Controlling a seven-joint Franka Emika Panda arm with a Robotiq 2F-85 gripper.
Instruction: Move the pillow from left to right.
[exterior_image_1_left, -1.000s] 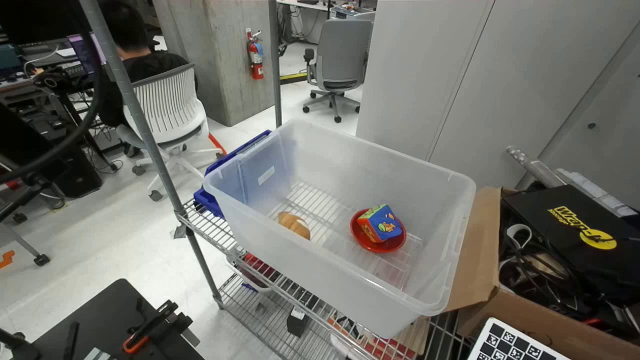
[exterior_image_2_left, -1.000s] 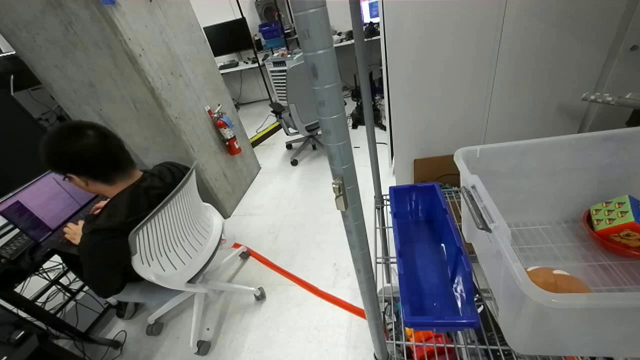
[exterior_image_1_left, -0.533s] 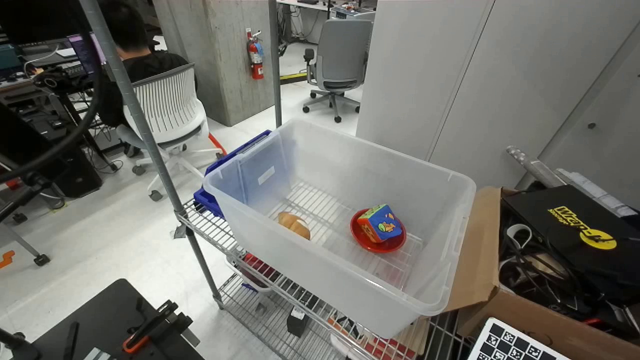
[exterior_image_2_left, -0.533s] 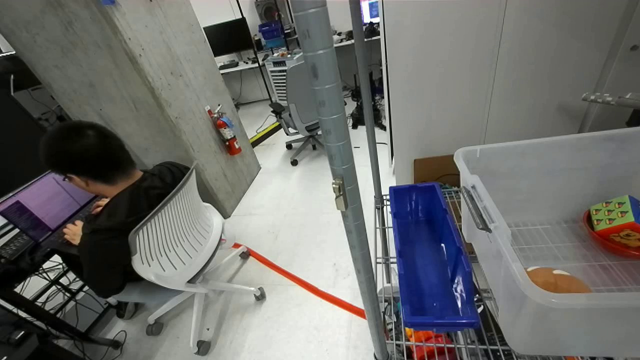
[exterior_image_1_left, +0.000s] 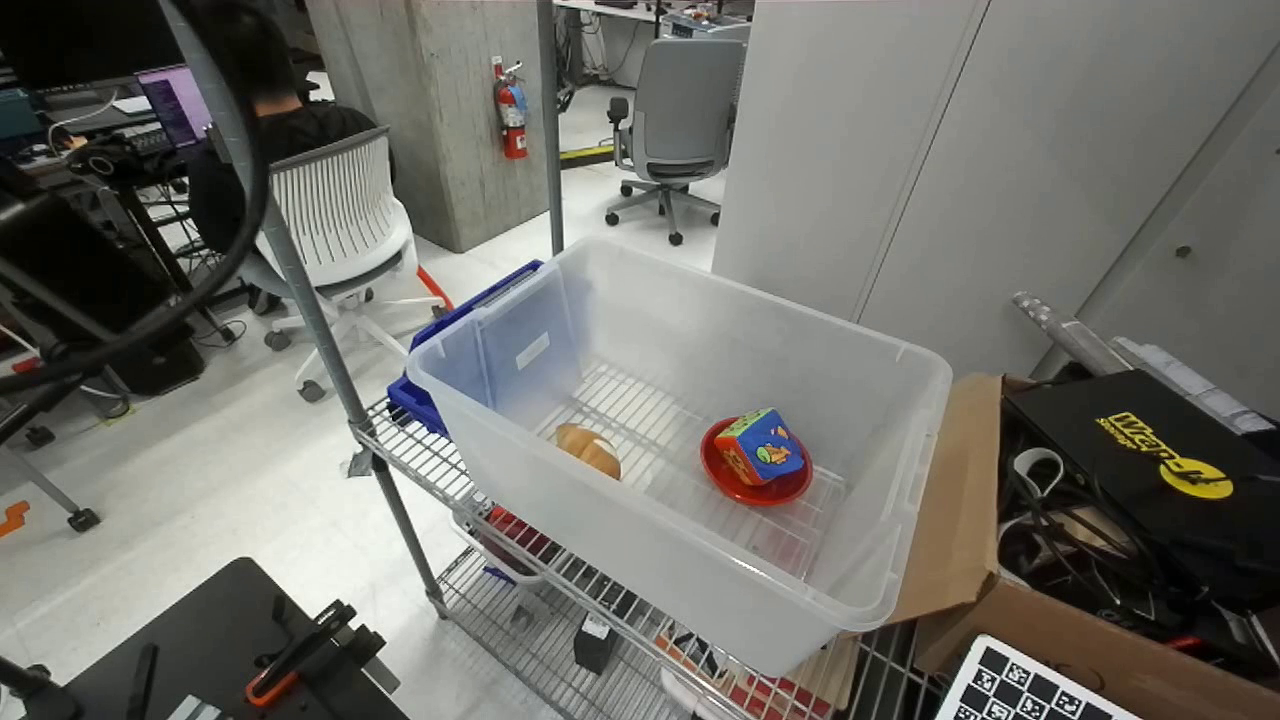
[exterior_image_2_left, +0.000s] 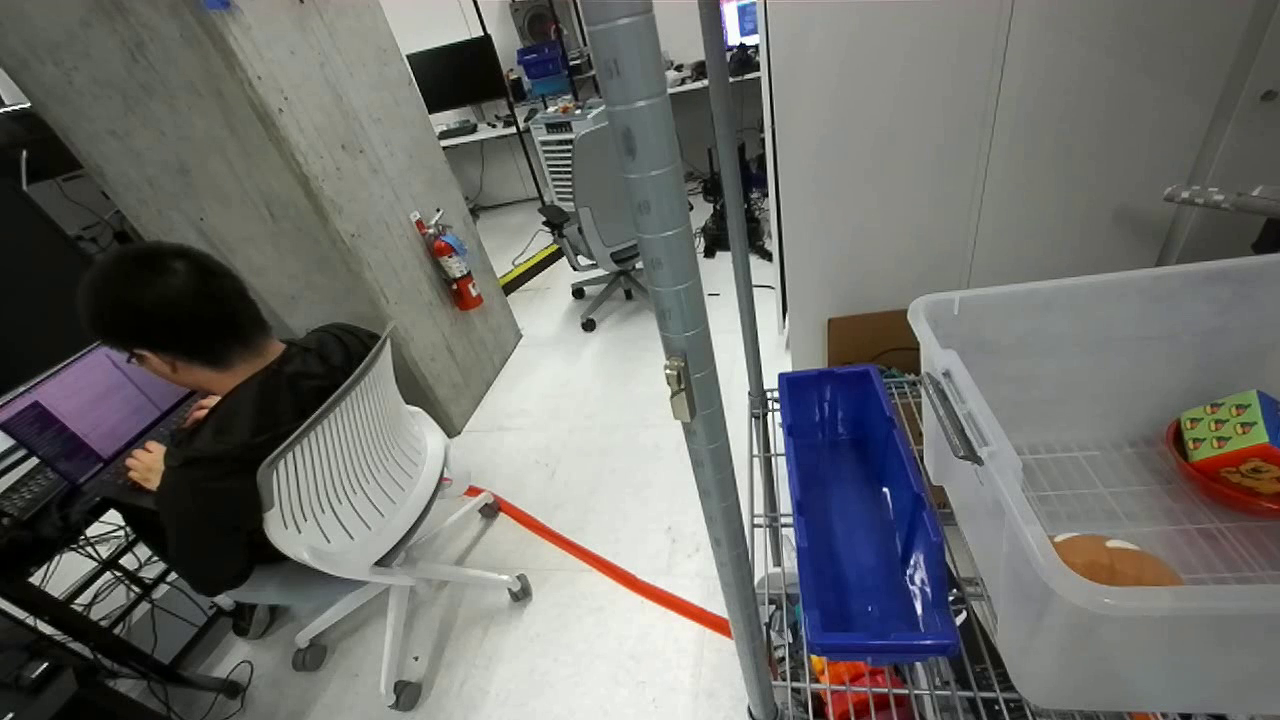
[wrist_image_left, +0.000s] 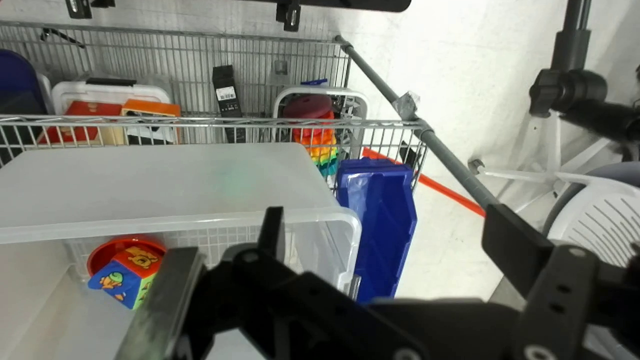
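The pillow (exterior_image_1_left: 588, 449) is small, rounded and tan-orange with white patches. It lies on the floor of a clear plastic bin (exterior_image_1_left: 640, 560), near the long wall and toward the blue-tray end. In an exterior view it also shows through the bin (exterior_image_2_left: 1113, 562). It does not show in the wrist view. My gripper (wrist_image_left: 390, 232) appears at the left edge of an exterior view and in the wrist view, where its two black fingers are wide apart with nothing between them. Behind the gap are the bin's corner and the blue tray. The gripper is not seen near the pillow.
A red bowl (exterior_image_1_left: 735, 492) with a colourful cube (exterior_image_1_left: 765, 447) in it sits in the bin's other half. A blue tray (exterior_image_2_left: 865, 510) stands beside the bin on a wire shelf with grey posts (exterior_image_2_left: 660, 250). A cardboard box (exterior_image_1_left: 960, 520) stands at the opposite end.
In an exterior view the black cable loop at the left edge has moved to the right. The pillow, bowl, cube and bin have not moved.
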